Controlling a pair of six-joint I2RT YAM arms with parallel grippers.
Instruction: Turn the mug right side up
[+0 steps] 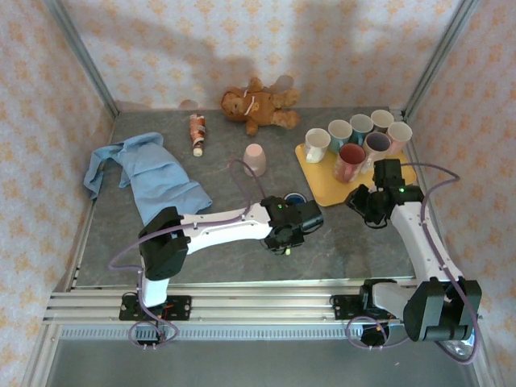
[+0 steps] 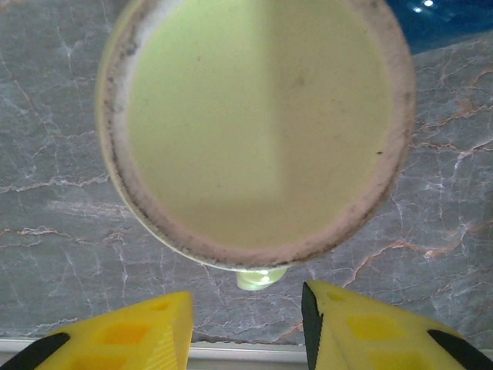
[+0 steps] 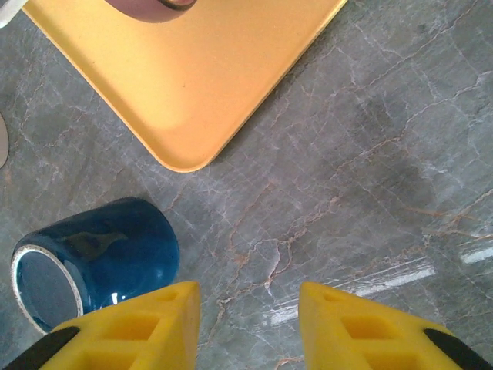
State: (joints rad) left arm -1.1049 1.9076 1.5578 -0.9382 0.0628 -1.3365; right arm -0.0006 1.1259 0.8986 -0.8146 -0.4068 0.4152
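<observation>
Pale green ceramic mug (image 2: 258, 131) stands upside down on the grey marbled table (image 2: 46, 193), its rough-ringed base facing me, at 12 o'clock from my left gripper (image 2: 246, 308), whose yellow fingers are parted and empty. My right gripper (image 3: 248, 289) hangs equally parted and empty, with a glossy blue mug (image 3: 92, 258) upside down at 8 o'clock and a flat yellow tray (image 3: 192, 85) at 11 o'clock.

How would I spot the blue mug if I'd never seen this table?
Start at the yellow tray of mugs on the table's right side. Just off its near left corner, on the bare grey tabletop, stands the blue mug. It alone is glossy dark blue, and it is upside down; the tray's mugs stand upright.
</observation>
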